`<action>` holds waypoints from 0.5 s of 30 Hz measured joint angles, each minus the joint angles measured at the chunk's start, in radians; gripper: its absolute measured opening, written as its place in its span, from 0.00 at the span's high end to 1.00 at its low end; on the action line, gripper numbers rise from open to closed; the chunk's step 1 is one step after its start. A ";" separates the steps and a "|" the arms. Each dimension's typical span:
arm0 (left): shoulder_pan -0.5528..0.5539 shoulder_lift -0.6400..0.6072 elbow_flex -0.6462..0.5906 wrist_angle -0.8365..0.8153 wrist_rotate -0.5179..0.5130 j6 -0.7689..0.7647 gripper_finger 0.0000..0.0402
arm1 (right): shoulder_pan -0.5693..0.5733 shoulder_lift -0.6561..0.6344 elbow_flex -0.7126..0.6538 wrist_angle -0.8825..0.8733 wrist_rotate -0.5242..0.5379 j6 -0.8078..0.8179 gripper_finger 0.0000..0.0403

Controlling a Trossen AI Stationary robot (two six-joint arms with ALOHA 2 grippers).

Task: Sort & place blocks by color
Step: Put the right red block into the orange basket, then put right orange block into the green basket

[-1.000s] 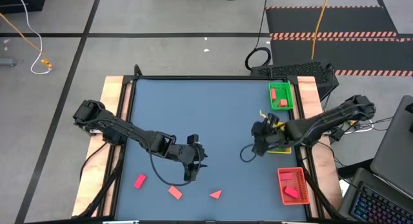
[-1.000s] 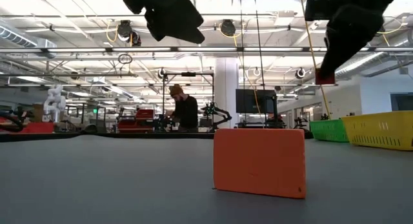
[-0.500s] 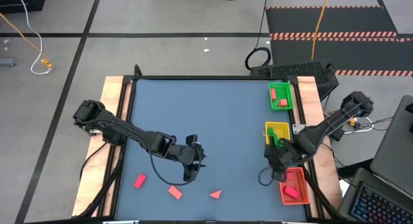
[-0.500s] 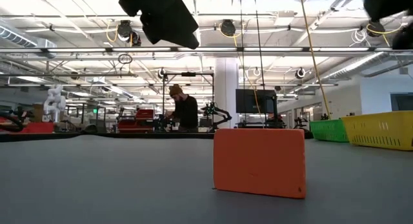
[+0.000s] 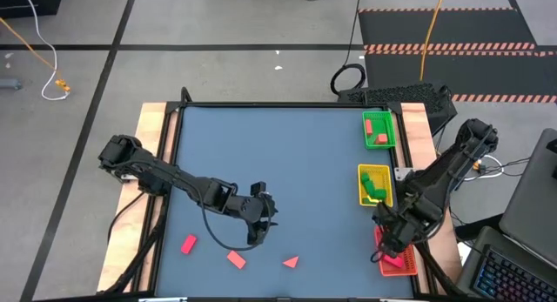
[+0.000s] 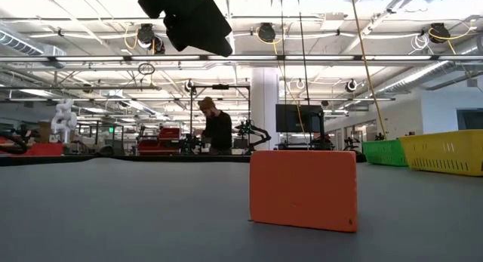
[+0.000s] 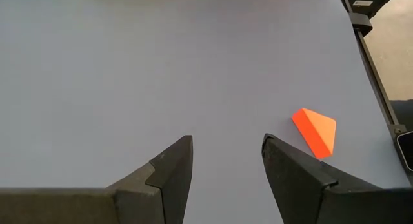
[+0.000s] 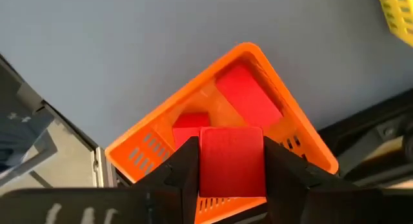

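Observation:
My right gripper (image 8: 231, 146) hovers over the red tray (image 5: 402, 238) at the table's near right corner, shut on a red block (image 8: 231, 169). Other red blocks (image 8: 248, 95) lie inside that tray. My left gripper (image 7: 226, 143) is open above the near middle of the table (image 5: 262, 218). A red triangle (image 7: 315, 130) lies flat on the table on the near side of it. Two more red blocks (image 5: 188, 244) (image 5: 236, 259) rest near the table's near edge. One of them stands close in the low view (image 6: 303, 189). My right gripper pinches the red block between its two fingers, one on each opposite side face (image 8: 205, 166). The fingers point down from above. The block is lifted clear, over the red tray's inside.
A green tray (image 5: 378, 128) at the far right holds two red pieces. A yellow tray (image 5: 374, 184) with green blocks sits between it and the red tray. A person stands far off in the room (image 6: 216, 130). The blue table top (image 5: 278, 154) is bare across its middle.
My right gripper has carried the red block from beside the yellow tray toward the table's near right corner and now hangs over the red tray. It has left the low view. The left arm has kept still.

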 joint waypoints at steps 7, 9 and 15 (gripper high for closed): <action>0.000 0.000 0.000 0.000 0.000 -0.001 0.53 | 0.058 0.000 0.000 0.004 0.001 0.154 0.56; 0.000 0.000 0.000 0.001 0.000 -0.001 0.53 | 0.063 0.000 0.000 0.004 0.001 0.183 0.48; 0.000 0.000 0.000 0.001 0.000 -0.001 0.53 | 0.063 0.000 0.000 0.012 0.003 0.180 0.34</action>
